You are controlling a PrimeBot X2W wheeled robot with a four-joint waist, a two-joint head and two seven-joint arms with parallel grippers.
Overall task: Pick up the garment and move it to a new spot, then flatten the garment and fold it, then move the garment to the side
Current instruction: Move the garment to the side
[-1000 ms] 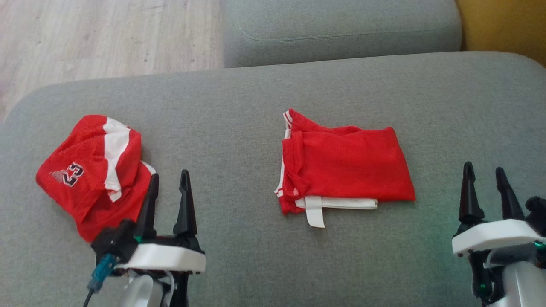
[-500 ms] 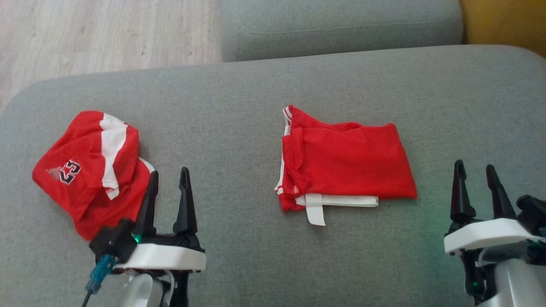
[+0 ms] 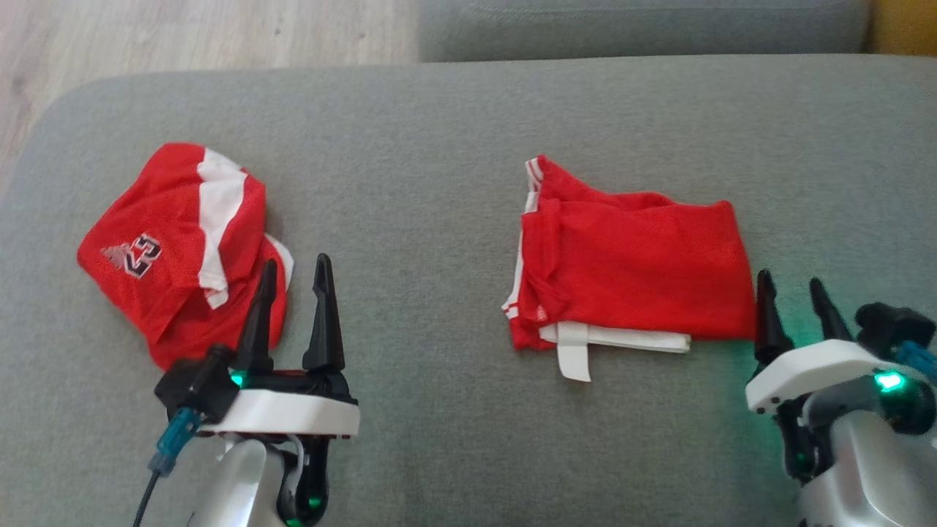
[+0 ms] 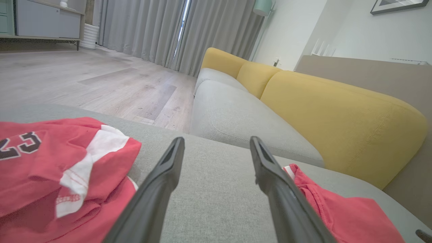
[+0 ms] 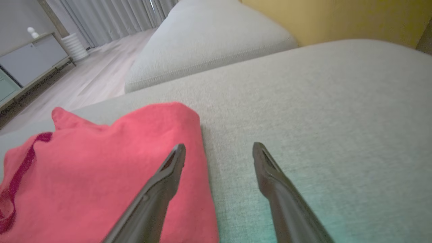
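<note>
A folded red garment [image 3: 637, 271] with white trim lies in the middle of the grey cushion [image 3: 439, 146]. A second red garment [image 3: 176, 241] with a white stripe and the number 23 lies crumpled at the left. My left gripper [image 3: 296, 261] is open and empty, its left finger over the crumpled garment's right edge. My right gripper [image 3: 789, 278] is open and empty, just off the folded garment's right edge. In the right wrist view the folded garment [image 5: 101, 168] lies under the left finger of my right gripper [image 5: 219, 145]. In the left wrist view my left gripper [image 4: 216, 139] hangs between the crumpled garment [image 4: 50, 162] and the folded one [image 4: 347, 216].
A second grey seat cushion [image 3: 637, 29] lies beyond the near one. A yellow backrest [image 4: 337, 114] runs along the right. Wooden floor [image 3: 146, 36] lies past the cushion's far left edge.
The head camera has moved, shifting the whole picture. Against the folded garment, my right gripper has come left to its right edge. Both grippers stay open.
</note>
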